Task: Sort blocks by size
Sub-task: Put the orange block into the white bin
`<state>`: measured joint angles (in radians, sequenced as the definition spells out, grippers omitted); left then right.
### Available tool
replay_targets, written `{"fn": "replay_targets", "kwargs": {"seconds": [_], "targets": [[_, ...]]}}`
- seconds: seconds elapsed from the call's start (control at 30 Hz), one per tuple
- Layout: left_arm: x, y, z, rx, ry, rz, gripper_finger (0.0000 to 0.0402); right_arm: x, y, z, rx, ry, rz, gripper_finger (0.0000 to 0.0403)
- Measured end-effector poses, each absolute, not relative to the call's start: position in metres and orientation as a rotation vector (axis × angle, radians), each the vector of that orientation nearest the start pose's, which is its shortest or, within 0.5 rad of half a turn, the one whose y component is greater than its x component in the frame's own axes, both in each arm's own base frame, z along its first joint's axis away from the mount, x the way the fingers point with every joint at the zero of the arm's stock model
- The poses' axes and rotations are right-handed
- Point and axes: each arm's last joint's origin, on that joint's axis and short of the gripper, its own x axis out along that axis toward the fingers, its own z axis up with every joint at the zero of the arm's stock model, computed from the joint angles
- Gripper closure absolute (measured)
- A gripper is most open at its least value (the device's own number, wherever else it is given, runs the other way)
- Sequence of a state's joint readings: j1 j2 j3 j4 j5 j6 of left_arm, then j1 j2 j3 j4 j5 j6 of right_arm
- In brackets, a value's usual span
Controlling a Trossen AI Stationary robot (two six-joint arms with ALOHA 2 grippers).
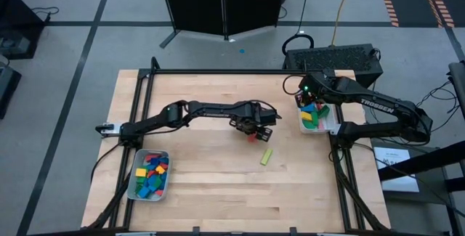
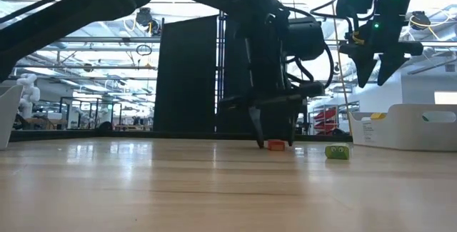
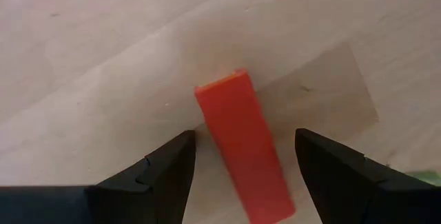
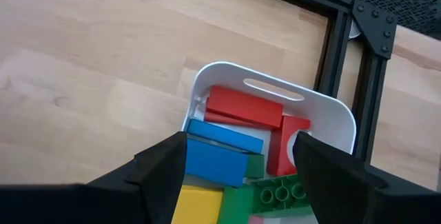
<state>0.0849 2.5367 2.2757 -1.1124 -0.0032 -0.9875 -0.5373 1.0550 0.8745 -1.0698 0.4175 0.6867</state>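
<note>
Left gripper (image 3: 241, 176) low over the table (image 1: 218, 185) middle, jaws released, straddling a red bar (image 3: 242, 145) lying flat, not touching it. A light green block (image 1: 267, 156) lies loose just beside, nothing between. Right gripper (image 4: 238, 165) hangs over the right tray (image 4: 269, 79), jaws spread, empty; tray holds red, blue, green, yellow blocks (image 4: 241, 107). Left tray (image 1: 131, 185) near the front edge is full of short blocks (image 1: 151, 174). Black frame rails (image 1: 218, 71) edge the table

one block (image 1: 252, 138) between left hand (image 1: 253, 133) fingers, another (image 1: 267, 156) just beside
</note>
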Motion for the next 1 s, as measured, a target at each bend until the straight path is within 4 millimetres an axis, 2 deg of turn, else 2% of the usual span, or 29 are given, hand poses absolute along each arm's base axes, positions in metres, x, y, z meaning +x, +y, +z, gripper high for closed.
{"fn": "replay_targets", "kwargs": {"seconds": [0.1, 0.2, 0.3, 0.43, 0.7, 0.83, 1.0], "targets": [[0.508, 0.046, 0.151, -0.887, 1.209, 0.742, 0.0156, 0.141, -0.098, 0.259, 0.614, 0.959, -1.230, 0.0147], [0.508, 0.053, 0.146, -0.887, 1.220, 0.750, 0.0182, 0.142, -0.098, 0.259, 0.599, 0.965, -1.219, 0.0147], [0.507, 0.061, 0.145, -0.893, 1.227, 0.753, 0.0235, 0.143, -0.099, 0.259, 0.585, 0.964, -1.207, 0.0147], [0.508, 0.062, 0.145, -0.842, 1.218, 0.733, 0.0316, 0.143, -0.099, 0.260, 0.567, 0.966, -1.193, 0.0147], [0.510, 0.066, 0.148, -0.756, 1.193, 0.704, 0.0321, 0.147, -0.101, 0.261, 0.568, 0.916, -1.185, 0.0147], [0.511, 0.069, 0.170, -0.743, 1.133, 0.693, 0.0321, 0.149, -0.103, 0.263, 0.570, 0.882, -1.182, 0.0147], [0.503, 0.076, 0.236, -0.756, 0.965, 0.658, 0.0321, 0.155, -0.106, 0.268, 0.574, 0.775, -1.166, 0.0147]]}}
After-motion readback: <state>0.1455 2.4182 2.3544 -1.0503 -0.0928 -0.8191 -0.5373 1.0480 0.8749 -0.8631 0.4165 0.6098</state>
